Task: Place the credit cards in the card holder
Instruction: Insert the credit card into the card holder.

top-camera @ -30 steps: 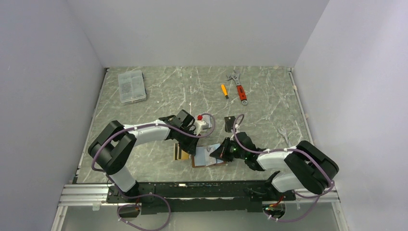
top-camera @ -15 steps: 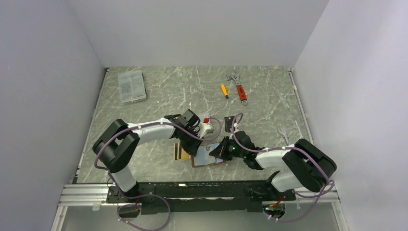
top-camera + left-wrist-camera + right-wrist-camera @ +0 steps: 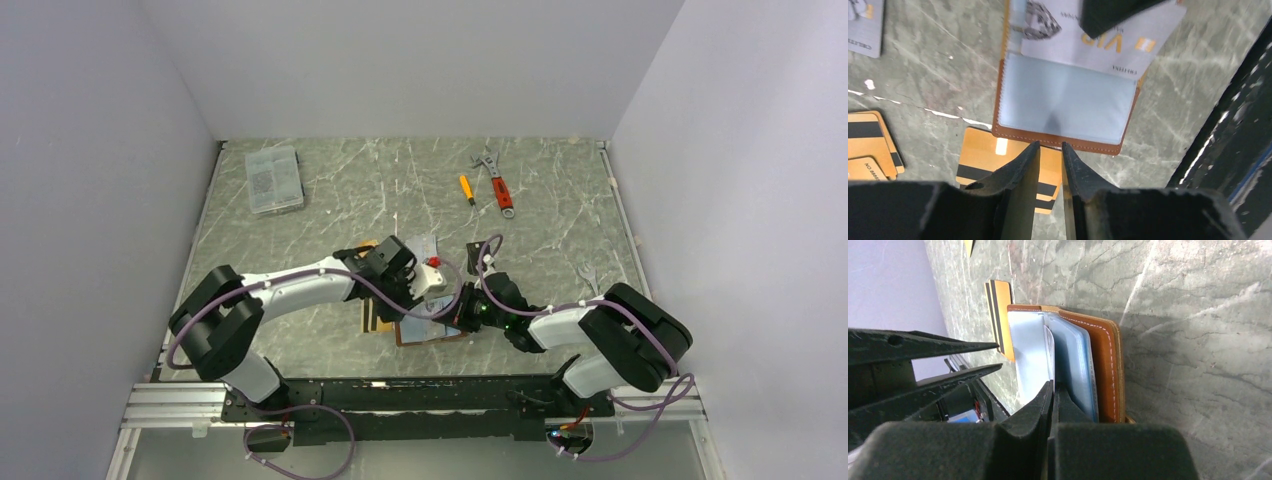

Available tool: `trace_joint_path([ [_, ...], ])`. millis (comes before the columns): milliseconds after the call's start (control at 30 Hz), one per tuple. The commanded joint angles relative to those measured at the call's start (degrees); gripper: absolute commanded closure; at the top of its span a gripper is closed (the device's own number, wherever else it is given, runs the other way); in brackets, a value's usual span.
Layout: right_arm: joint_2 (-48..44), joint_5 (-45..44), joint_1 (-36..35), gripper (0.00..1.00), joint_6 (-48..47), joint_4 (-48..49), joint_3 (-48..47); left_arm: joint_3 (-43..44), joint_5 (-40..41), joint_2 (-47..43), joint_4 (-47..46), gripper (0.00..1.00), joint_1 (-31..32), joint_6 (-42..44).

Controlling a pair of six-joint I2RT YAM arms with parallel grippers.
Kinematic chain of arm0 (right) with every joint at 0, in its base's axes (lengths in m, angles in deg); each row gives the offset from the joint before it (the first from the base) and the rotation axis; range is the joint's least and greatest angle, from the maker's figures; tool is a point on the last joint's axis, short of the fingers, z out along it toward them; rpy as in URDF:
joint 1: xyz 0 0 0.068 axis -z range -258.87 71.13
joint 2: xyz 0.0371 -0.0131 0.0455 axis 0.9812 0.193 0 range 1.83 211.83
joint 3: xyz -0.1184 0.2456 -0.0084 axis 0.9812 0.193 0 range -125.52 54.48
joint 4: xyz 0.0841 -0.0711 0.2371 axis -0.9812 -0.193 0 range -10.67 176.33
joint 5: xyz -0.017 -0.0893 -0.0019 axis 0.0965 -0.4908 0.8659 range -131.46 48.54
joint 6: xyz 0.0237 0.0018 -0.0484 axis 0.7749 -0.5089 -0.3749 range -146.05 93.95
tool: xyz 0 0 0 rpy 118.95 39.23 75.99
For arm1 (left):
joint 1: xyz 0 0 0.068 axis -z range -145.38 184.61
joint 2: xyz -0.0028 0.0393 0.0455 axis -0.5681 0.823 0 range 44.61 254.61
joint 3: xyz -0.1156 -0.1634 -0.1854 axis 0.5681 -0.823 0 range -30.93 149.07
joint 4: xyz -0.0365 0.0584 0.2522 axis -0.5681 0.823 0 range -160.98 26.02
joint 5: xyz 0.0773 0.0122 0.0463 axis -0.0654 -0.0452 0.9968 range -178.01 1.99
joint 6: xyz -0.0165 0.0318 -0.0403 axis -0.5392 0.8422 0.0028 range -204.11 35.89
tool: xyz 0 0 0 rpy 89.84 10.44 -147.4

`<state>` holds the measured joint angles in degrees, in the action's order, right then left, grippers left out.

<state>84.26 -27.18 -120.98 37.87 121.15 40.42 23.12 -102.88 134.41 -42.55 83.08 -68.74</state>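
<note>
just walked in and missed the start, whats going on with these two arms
Two robot arms are working on a tan leather card holder lying open on the table. The right end effector is shut on one of its clear sleeves. A silver-grey card sits crooked in the holder, partly sticking out. The left end effector hovers slightly open and empty over the holder's stitched edge, above a gold striped card. Other cards lie loose nearby.
</note>
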Motion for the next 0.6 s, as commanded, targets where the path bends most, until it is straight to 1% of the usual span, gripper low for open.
trace_joint_path([
  [0, 0.4, -3.6, -0.2, 1.00, -2.0, -1.6, 1.7, -3.8, 5.0, -2.7, -1.9, 0.71, 2.2, 6.7],
  [100, 0.1, -3.9, -0.2, 1.00, -1.7, -1.2, 2.2, -5.4, 5.5, -2.6, -4.1, 0.71, 3.1, 8.2],
  [200, 0.3, -3.8, -0.2, 1.00, -1.4, -0.6, 2.6, -4.9, 6.7, -0.7, -5.0, 0.72, 4.5, 8.7],
  [333, 0.8, -4.1, -0.2, 1.00, 0.2, 2.9, 4.0, -3.8, 6.5, 1.6, -4.7, 0.74, 4.8, 7.9],
  [500, 1.2, -4.2, -0.2, 1.00, 1.4, 7.3, 5.1, -3.4, 6.4, 0.7, -3.9, 0.77, 5.7, 7.5],
  [567, 0.1, -4.2, -0.2, 1.00, 1.2, 6.9, 5.0, -3.2, 6.3, 0.5, -3.1, 0.78, 5.9, 7.3],
])
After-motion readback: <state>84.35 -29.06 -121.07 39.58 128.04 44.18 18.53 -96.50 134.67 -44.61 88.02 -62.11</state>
